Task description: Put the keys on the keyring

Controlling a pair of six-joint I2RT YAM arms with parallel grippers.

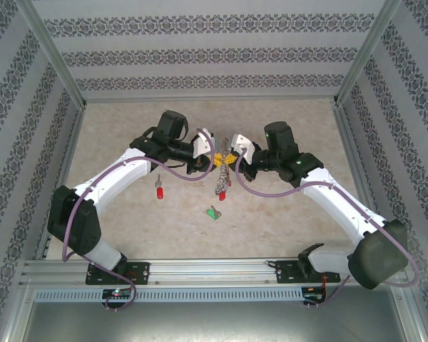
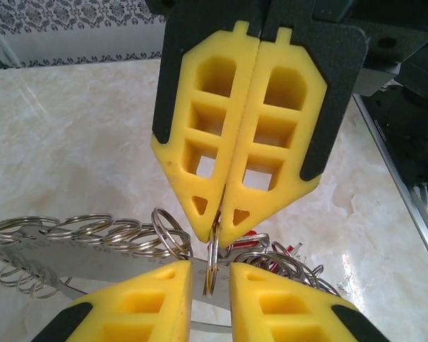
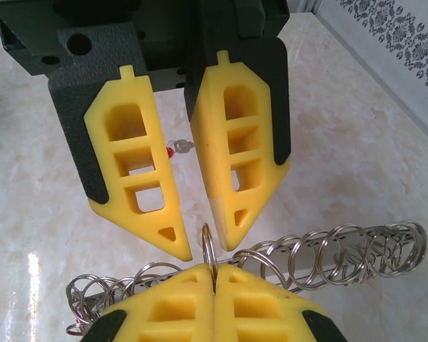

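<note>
The keyring (image 1: pixel 220 174), a silver strip strung with many small rings (image 2: pixel 93 228), hangs between both grippers over the table's middle. My right gripper (image 3: pixel 212 279) is shut on one small ring (image 3: pixel 207 246) standing up from the strip (image 3: pixel 342 253). My left gripper (image 2: pixel 211 274) faces it, open a little, with that same ring (image 2: pixel 212 267) in the gap and clear of both pads. One key (image 1: pixel 159 191) with a solid red tag lies loose on the table to the left. Another red tag (image 1: pixel 221 196) shows at the keyring's lower end; I cannot tell if it is attached.
A green tag (image 1: pixel 214 213) lies on the marble top just in front of the keyring. Patterned walls and a metal frame (image 1: pixel 57 71) close in the back and sides. A rail (image 1: pixel 214 271) carrying both arm bases runs along the near edge.
</note>
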